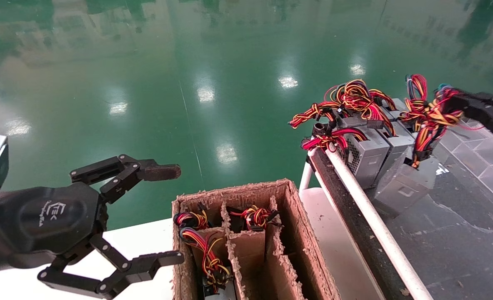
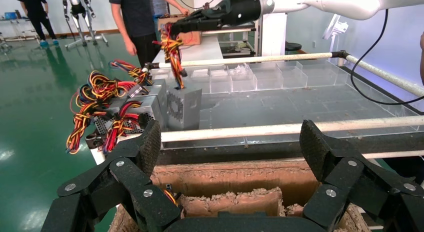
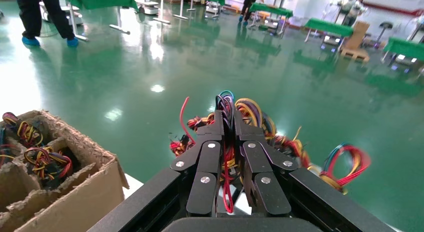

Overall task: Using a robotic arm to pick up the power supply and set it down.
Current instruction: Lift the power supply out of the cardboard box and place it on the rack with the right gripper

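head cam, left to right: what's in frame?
left gripper, open → cardboard divider box with wired units in its slots → white rail → row of grey power supplies → right gripper, shut on a wire bundle.

Two claws showed, left [image 1: 169, 214] and right [image 3: 227, 122]. Five power supplies [image 1: 369, 156] stood beside one cardboard divider box [image 1: 290, 233] holding three wire bundles [image 1: 254, 216].

Grey power supply [image 1: 400, 189] tilted, hanging by wires.
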### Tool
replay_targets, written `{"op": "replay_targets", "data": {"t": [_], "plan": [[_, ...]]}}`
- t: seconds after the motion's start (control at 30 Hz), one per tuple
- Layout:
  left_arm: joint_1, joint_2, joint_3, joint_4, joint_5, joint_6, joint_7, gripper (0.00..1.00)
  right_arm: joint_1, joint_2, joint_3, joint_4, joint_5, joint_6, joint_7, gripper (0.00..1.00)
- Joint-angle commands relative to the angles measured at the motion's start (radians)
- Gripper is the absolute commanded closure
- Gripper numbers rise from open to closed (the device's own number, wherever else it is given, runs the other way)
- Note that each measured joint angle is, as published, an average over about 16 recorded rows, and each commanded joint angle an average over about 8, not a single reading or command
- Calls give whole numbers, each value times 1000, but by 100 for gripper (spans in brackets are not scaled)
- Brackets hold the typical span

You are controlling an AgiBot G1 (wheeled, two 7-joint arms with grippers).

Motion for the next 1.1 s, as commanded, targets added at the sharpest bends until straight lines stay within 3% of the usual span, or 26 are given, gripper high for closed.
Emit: {"op": "replay_targets", "data": {"t": [0.03, 0.57, 1.1], "plan": [[0, 0, 0, 0, 0, 0, 0, 0, 14, -12, -11, -25, -16, -3, -10, 100], [0, 0, 0, 0, 0, 0, 0, 0, 126, -103, -69, -171, -100, -4, -62, 100], [0, 0, 0, 0, 0, 0, 0, 0, 202, -83, -83, -276, -125, -33, -121, 100]]}}
